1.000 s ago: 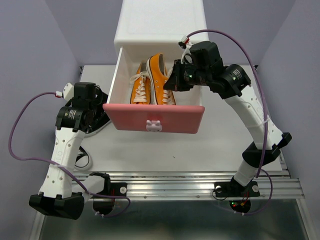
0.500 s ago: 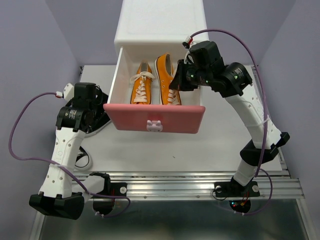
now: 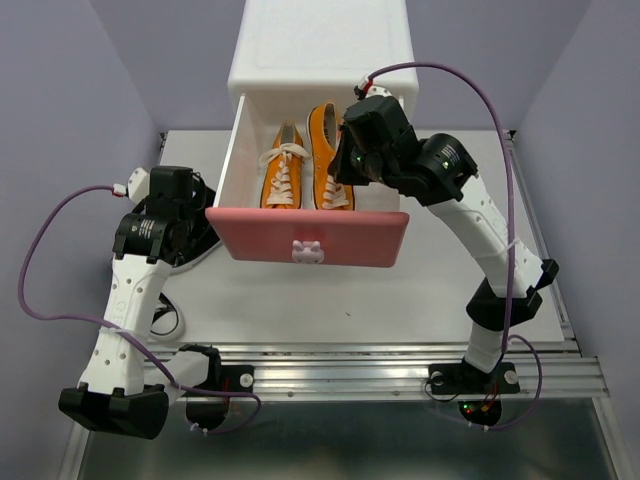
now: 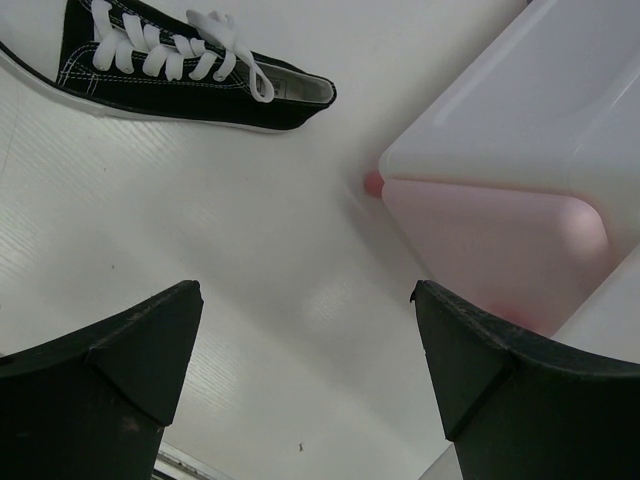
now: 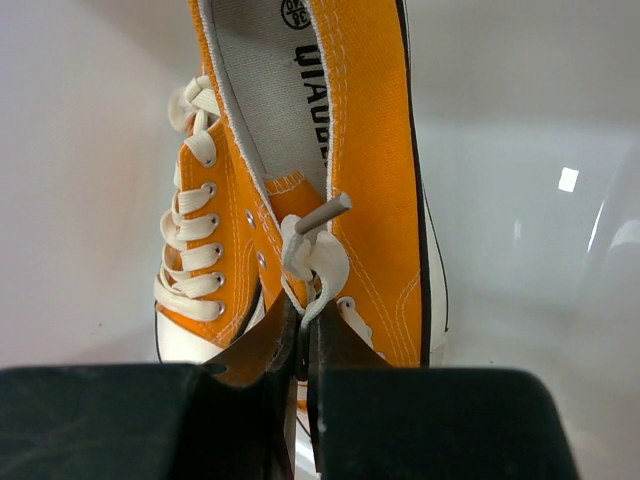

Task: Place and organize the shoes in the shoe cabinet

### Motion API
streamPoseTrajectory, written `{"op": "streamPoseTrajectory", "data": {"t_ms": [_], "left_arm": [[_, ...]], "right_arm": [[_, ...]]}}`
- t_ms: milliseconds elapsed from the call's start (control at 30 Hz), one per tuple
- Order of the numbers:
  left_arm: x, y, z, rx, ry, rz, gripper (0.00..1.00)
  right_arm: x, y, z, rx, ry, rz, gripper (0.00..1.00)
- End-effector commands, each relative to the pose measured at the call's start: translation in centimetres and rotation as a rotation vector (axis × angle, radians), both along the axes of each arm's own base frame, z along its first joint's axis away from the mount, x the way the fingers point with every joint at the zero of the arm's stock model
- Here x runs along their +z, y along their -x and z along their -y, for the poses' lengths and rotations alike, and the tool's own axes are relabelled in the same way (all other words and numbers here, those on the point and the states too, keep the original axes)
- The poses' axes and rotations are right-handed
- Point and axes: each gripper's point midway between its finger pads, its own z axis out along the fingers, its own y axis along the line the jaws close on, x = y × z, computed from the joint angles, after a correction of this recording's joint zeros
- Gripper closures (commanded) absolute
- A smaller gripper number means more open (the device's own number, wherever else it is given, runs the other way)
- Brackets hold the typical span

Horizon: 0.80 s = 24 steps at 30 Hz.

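The white shoe cabinet (image 3: 320,50) stands at the back, its upper drawer with the darker pink front (image 3: 308,237) pulled out. Two orange shoes lie side by side in it, the left one (image 3: 283,175) and the right one (image 3: 325,150). My right gripper (image 3: 345,170) is shut on the right orange shoe (image 5: 370,150) at its lace edge (image 5: 305,330). My left gripper (image 4: 305,300) is open and empty above the table, beside a black shoe (image 4: 190,65) left of the cabinet. This black shoe (image 3: 203,248) is partly hidden under the left arm. A second black shoe (image 3: 165,318) lies nearer the front.
The pale pink lower drawer front (image 4: 490,245) shows below the open drawer, close to my left gripper's right finger. The open drawer overhangs the middle of the white table (image 3: 380,300). A metal rail (image 3: 380,365) runs along the near edge.
My right gripper has turned with the orange shoe, which now lies straighter beside the other one in the drawer. The left arm has not moved.
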Motion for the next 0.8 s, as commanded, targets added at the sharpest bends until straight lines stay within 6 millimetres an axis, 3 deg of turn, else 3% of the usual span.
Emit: {"op": "streamPoseTrajectory", "data": {"t_ms": [0,233,767], "left_arm": [[0.4,0.4,-0.9,0.021,-0.030,0.014,0.01],[0.3,0.8,-1.1,0.026,-0.038,0.009,0.01],[0.3,1.2,-1.3,0.029,-0.048,0.008,0.01]], "right_arm": [[6.2,-1.1,0.9,-0.158,-0.150,0.181,0.99],[4.9,-1.0,1.2,-0.238,-0.127,0.150,0.99],[1.0,-0.6,0.0,-0.208,-0.037,0.055,0.99]]}}
